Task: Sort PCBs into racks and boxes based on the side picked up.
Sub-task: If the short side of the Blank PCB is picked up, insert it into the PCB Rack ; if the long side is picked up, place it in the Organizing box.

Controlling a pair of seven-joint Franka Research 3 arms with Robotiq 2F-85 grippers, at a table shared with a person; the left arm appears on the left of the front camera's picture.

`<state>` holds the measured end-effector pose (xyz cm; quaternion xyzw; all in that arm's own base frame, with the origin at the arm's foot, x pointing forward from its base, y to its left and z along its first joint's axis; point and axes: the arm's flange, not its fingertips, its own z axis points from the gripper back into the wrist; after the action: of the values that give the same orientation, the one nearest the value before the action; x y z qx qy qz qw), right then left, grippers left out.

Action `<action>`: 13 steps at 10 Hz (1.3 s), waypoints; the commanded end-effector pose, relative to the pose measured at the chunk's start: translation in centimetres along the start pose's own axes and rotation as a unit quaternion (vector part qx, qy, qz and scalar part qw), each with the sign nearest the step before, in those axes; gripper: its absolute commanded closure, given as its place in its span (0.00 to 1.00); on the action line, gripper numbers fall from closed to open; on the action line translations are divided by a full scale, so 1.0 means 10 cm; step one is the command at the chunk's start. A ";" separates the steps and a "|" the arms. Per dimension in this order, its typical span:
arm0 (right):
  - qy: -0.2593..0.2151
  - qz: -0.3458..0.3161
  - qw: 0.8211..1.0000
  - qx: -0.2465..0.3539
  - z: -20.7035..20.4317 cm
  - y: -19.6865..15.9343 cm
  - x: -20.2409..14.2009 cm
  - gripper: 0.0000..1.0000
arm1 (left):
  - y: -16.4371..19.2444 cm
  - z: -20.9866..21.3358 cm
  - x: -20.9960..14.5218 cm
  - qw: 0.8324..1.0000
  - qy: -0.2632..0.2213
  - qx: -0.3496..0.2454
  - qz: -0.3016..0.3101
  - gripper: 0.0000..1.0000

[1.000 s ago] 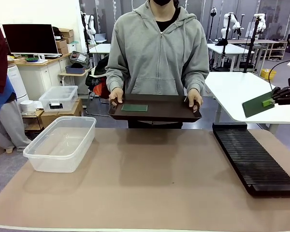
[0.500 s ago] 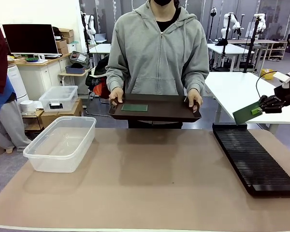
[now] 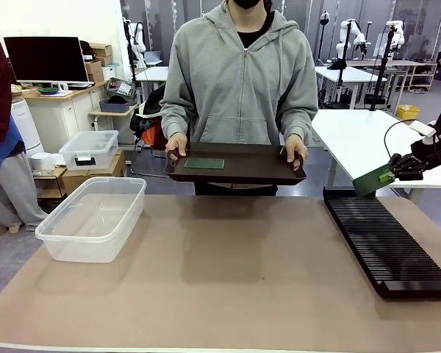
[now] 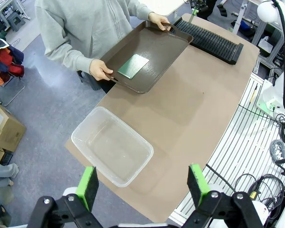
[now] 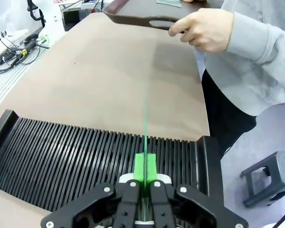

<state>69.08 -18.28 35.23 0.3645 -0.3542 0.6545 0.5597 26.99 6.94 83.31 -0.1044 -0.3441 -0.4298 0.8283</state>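
Right gripper (image 5: 145,167): my jaws clenched on one PCB (image 3: 370,182), gripped edge-on between the pads.
PCB position: tilted, just over the rack (image 3: 386,243) at its far end.
Left gripper (image 4: 143,186): my jaws spread wide, grasping nothing, high above the box (image 4: 111,145).
Second PCB (image 3: 204,164): flat on the tray (image 3: 239,175), which the person holds.
Room: open table (image 3: 228,265) between box and rack.

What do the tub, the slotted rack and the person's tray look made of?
Tub: clear glossy plastic, apparently; the table shows through its walls. Rack: matte black, likely moulded plastic, with uniform narrow slots. Tray: dark brown with soft sheen, probably plastic; unsure.
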 end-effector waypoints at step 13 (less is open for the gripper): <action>0.002 0.000 1.000 0.028 -0.48 -0.11 -0.30 0.98 | -0.01 -0.01 0.00 1.000 0.000 -0.001 0.003 0.00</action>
<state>70.32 -15.46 30.68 0.3881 -0.3392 0.6548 0.5528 26.99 6.94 83.31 -0.1044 -0.3441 -0.4298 0.8283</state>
